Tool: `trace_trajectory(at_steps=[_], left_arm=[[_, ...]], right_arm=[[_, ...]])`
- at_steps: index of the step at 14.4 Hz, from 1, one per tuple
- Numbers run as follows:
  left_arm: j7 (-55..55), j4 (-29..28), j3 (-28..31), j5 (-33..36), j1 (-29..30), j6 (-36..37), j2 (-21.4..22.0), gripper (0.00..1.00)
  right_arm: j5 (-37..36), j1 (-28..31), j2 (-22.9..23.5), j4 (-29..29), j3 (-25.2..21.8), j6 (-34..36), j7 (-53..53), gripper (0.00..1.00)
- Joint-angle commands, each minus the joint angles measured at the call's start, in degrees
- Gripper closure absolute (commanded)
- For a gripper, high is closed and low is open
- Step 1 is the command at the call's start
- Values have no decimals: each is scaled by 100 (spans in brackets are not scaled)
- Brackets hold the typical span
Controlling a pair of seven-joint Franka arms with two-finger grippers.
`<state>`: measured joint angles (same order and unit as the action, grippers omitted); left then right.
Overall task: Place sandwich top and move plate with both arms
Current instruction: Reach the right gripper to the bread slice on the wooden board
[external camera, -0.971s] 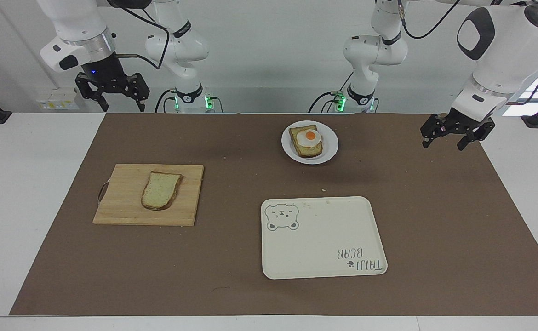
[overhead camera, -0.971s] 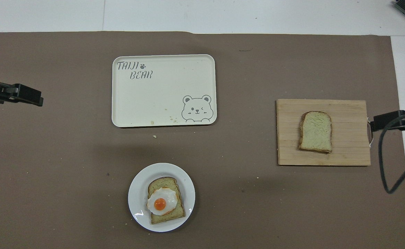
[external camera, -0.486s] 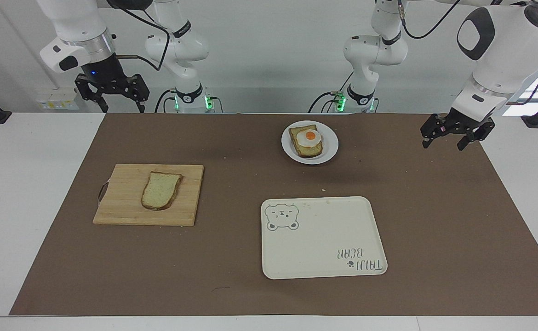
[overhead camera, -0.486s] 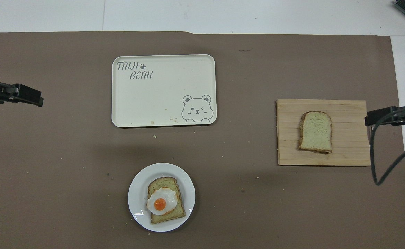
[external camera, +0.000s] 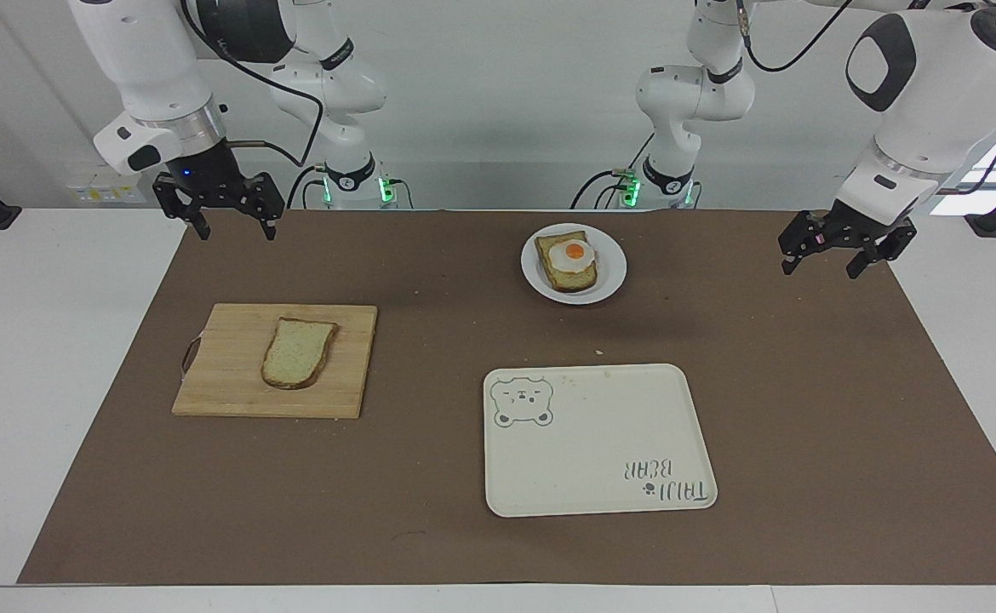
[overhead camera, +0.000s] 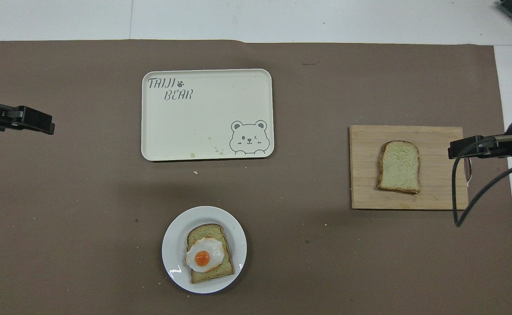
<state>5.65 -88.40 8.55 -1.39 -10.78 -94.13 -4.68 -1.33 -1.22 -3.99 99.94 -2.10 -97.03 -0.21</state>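
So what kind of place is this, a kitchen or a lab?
Most likely a robotics lab set up for food tasks: two robot arms at a white table under a brown mat, with a bread slice and a plate.

White wall (external camera: 498,102), white table (external camera: 47,358) w/ brown mat (external camera: 430,340).
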Motion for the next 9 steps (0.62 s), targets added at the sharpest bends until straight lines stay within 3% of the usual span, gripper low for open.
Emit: trace_trajectory(at_steps=[1,9], left_arm=[[50,16,-2,95,23,88,20,0],[50,16,-11,95,23,79,20,0]], right_arm=[[168,192,-32,569,34,-587,-102,0],[450,553,741,1369,34,-2028,-726,0]])
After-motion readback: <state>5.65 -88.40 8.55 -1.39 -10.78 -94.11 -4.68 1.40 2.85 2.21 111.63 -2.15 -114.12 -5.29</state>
